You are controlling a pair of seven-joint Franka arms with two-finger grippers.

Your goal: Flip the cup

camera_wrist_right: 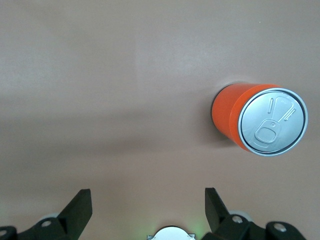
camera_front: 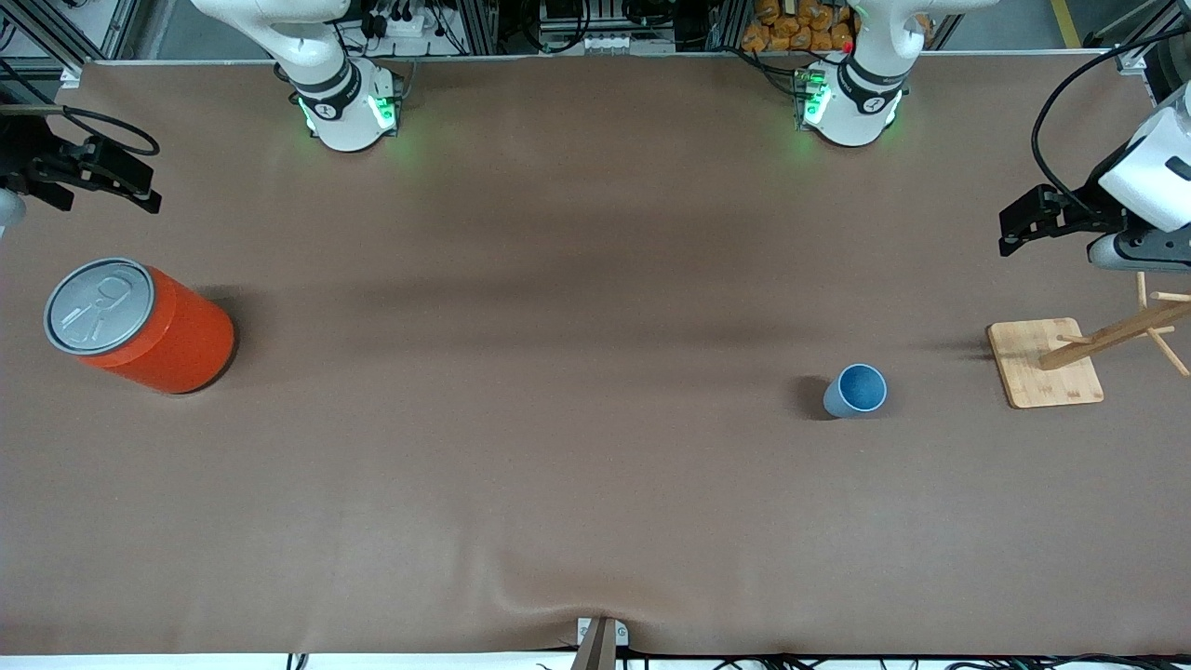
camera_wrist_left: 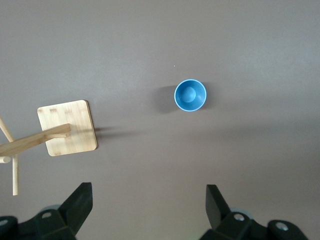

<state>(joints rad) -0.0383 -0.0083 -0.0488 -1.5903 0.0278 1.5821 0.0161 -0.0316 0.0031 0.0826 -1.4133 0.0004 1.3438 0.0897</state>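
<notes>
Left wrist view: the left end effector (camera_wrist_left: 147, 210) hangs high over the brown table (camera_wrist_left: 250, 45) at the left arm's end, released and holding nothing, its two black fingers (camera_wrist_left: 80, 205) spread wide; the small light-blue tapered plastic cup (camera_wrist_left: 190, 95) stands upright, mouth up, well apart from it
Right end effector: the right end effector (camera_wrist_right: 145, 212) waits over the right arm's end of the table, fingers likewise spread and empty, above the large orange cylindrical can with a grey pull-tab lid (camera_wrist_right: 260, 120)
Cup position: on the table toward the left arm's end, nearer to the front camera than the left arm's base; darker blue inside showing
Neighbour: a bamboo rack with a square base and slanting pegs (camera_front: 1047, 363) stands near the cup, further toward the left arm's end
Risk, tipping: the cup looks light and narrow; one finger arriving off-centre would likely knock it over or send it rolling
Risk, slipping: tapered smooth walls may slide out of a squeeze placed too near the rim, dropping the cup mid-turn
Risk, collision: a descent from the rack's direction could catch the wooden pegs
Risk, landing: letting go before the mouth sits flat on the table could leave the cup on its side
</notes>
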